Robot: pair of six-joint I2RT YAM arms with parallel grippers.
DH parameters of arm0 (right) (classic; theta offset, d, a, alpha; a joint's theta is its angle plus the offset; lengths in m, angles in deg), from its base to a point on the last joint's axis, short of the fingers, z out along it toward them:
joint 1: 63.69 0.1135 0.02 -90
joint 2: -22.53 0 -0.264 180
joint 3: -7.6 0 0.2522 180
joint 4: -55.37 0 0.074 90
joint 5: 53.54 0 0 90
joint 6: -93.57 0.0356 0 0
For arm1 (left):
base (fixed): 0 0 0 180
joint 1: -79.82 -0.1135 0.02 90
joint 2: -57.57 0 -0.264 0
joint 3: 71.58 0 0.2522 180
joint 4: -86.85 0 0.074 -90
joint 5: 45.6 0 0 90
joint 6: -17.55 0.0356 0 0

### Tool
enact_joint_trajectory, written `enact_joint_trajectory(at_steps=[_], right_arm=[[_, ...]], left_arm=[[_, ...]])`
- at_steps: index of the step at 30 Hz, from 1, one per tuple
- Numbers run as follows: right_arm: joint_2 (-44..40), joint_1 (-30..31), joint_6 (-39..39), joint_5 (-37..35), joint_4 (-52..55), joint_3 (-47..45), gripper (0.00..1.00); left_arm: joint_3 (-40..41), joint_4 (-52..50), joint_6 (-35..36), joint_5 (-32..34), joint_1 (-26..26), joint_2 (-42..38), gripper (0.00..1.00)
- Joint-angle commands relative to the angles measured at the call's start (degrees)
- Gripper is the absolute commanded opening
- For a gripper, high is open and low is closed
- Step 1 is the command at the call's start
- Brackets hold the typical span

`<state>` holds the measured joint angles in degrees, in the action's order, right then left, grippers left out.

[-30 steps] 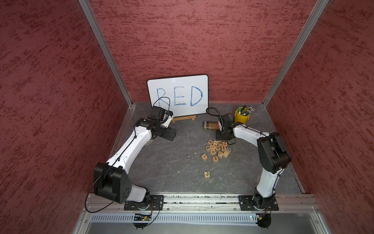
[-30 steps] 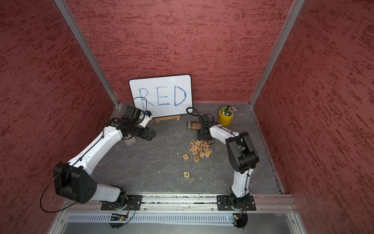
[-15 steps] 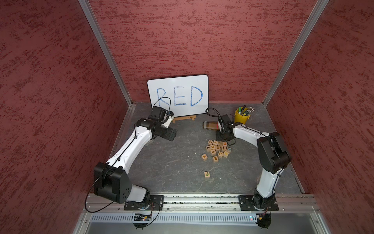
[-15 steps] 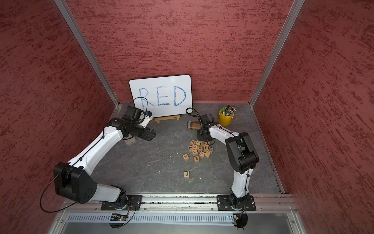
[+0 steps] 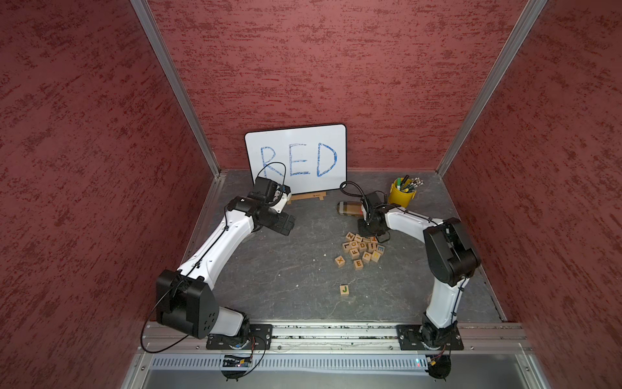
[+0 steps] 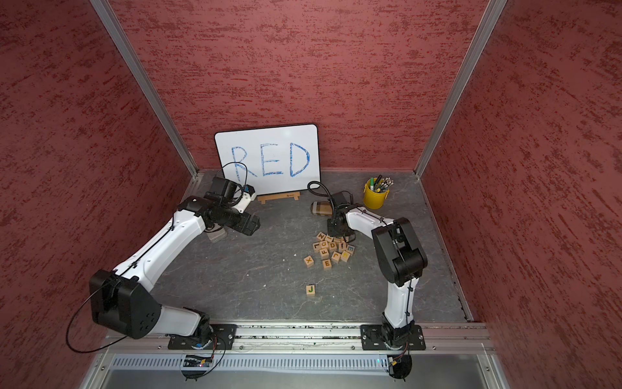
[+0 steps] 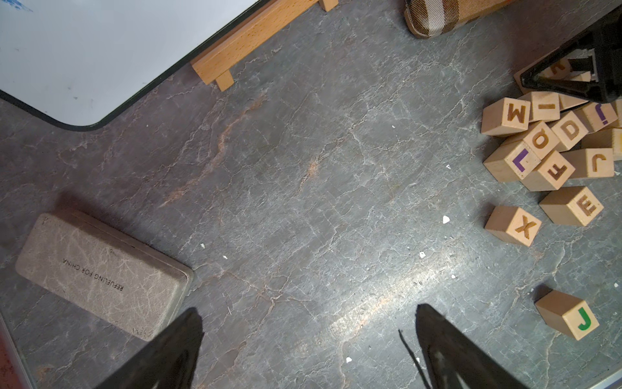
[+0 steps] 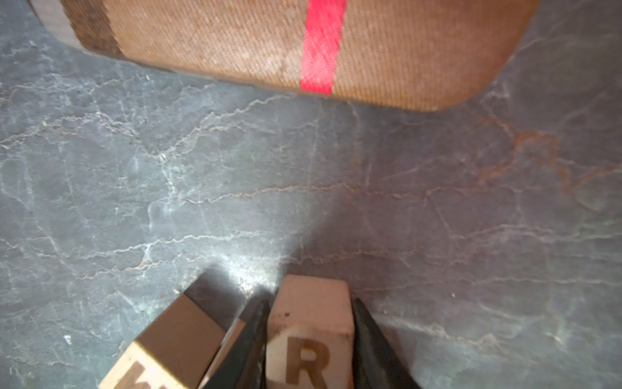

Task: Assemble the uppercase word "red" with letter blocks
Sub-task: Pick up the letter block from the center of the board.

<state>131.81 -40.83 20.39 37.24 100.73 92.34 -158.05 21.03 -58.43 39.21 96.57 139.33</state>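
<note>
A pile of light-wood letter blocks (image 5: 361,249) lies right of the floor's middle. In it, the D block (image 7: 571,130) sits among the others and the orange-brown E block (image 7: 587,206) lies at the pile's near edge. My right gripper (image 8: 311,300) is down at the pile's far edge, closing on the R block (image 8: 309,336), one finger at each side; in a top view the right gripper (image 5: 370,232) hides that block. My left gripper (image 7: 308,308) hangs open over bare floor, well left of the pile, with nothing between its fingers.
A whiteboard (image 5: 296,158) with blue "RED" leans on the back wall on a wooden stand (image 5: 307,196). A plaid case (image 5: 348,207) and a yellow pen cup (image 5: 402,197) stand behind the pile. A grey box (image 7: 101,272) lies under the left arm. X (image 5: 340,260) and green J (image 5: 344,289) blocks lie apart.
The right gripper's jaws have closed in on the R block. Both arms have stayed nearly where they were.
</note>
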Motion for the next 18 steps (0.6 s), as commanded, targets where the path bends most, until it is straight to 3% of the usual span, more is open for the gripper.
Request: enact_joint_trajectory(at_steps=[1,8,18], right_arm=[[0.78,0.52,0.14,-1.57,0.92,2.03,0.35],[0.81,0.49,-0.02,-1.96,1.69,3.24,0.25],[-0.73,0.80,0.05,-2.78,4.64,6.20,0.23]], left_arm=[[0.03,-0.42,1.10,0.84,0.30,-0.83,1.00],[-0.09,-0.46,1.10,1.00,0.30,-1.57,1.00],[-0.26,0.47,-1.40,3.87,-1.67,-2.75,1.00]])
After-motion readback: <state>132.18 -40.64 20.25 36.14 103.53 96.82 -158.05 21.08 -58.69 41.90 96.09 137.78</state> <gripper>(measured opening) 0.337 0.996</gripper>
